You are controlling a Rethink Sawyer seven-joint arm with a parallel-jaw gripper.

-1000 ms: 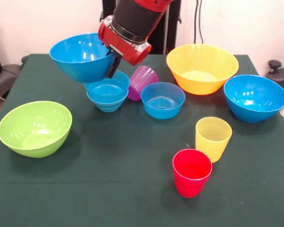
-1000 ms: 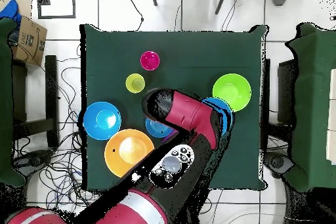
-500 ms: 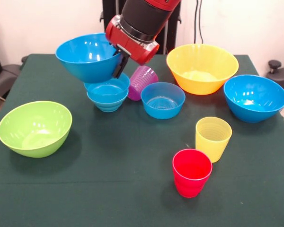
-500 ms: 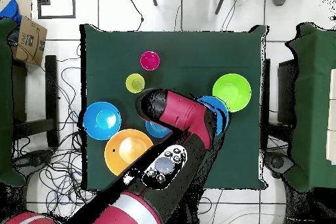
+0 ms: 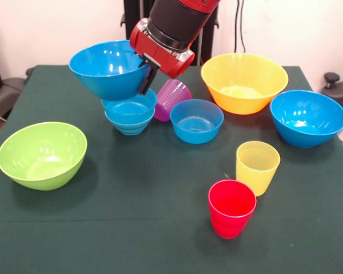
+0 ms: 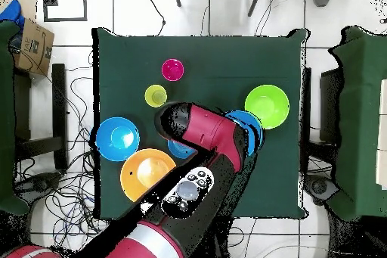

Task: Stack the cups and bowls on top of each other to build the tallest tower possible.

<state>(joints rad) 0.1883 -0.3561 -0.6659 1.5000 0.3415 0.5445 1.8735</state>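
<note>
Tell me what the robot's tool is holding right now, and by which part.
The tool holds a large blue bowl, pinched at its rim on the side nearest the arm.

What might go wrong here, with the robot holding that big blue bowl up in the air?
The gripper pinches the large blue bowl only at its rim, and the bowl hangs tilted, so it might slip or swing.

The stacked small blue bowls below are much narrower, so the big bowl may settle off-centre and tip.

The purple cup lies on its side right beside that stack; the arm coming down could knock it and send it rolling.
</note>
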